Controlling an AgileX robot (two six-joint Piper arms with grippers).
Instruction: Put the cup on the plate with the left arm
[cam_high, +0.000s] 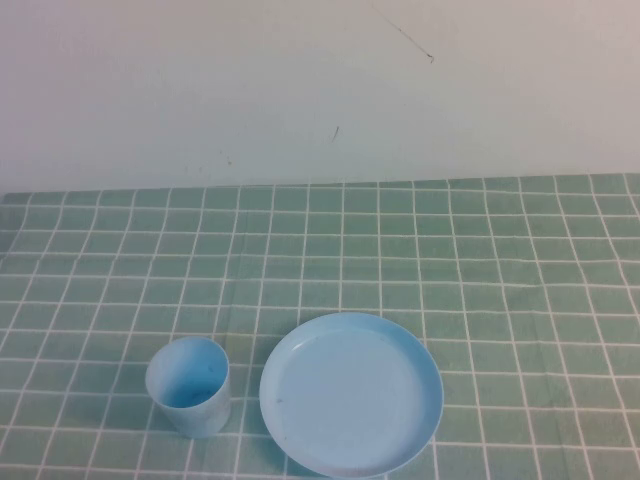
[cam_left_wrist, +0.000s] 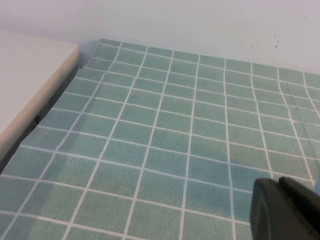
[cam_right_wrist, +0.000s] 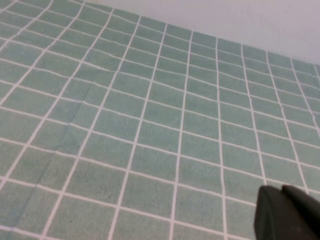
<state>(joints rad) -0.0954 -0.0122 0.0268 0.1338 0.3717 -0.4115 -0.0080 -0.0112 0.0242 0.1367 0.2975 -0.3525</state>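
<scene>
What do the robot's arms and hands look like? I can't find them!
Almost nothing of them shows. From the high view, neither arm appears, only the cup and the plate on the green checked cloth. Each wrist camera catches a corner of its own gripper: the left gripper and the right gripper are both dark black, blocky, with rounded edges. No cables or markings show.

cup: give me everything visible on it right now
The cup is a small light blue tumbler, plastic-looking, cylindrical, no handle. It stands upright, mouth open, apparently empty, on the green checked cloth near the table's front edge, left of the plate with a narrow gap between them. Nothing grips it: the left gripper and right gripper show only as dark tips in their wrist views, away from it.
</scene>
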